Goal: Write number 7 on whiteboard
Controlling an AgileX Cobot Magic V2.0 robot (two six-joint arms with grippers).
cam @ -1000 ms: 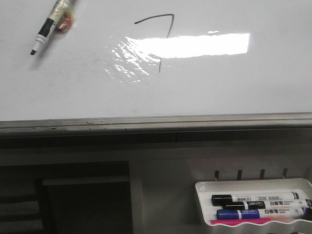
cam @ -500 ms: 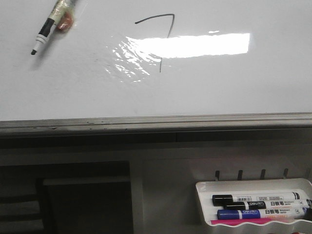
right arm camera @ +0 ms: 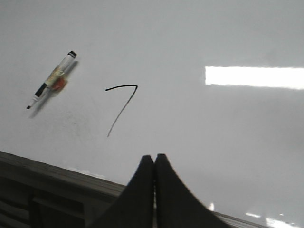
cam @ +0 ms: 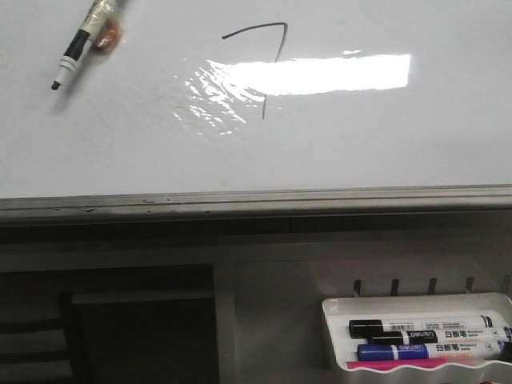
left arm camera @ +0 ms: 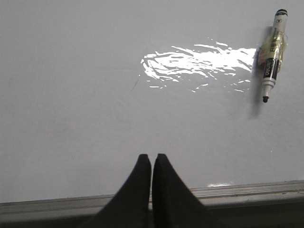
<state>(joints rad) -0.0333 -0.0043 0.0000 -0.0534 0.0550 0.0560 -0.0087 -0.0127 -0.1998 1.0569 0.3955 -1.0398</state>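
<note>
The number 7 (cam: 264,64) is drawn on the whiteboard (cam: 384,144), near the top centre in the front view, its down stroke crossing the glare band. A marker (cam: 84,40) sits against the board at about 9 o'clock from the 7, well apart, tip pointing down-left. The right hand (right arm camera: 155,159) is closed, holding nothing, at the board's lower frame (cam: 256,198); the 7 lies around 11 o'clock from it, apart. The left hand (left arm camera: 151,159) is closed and empty; the marker is at 2 o'clock, well apart. A marker tray (cam: 416,302) hangs below the frame at lower right.
</note>
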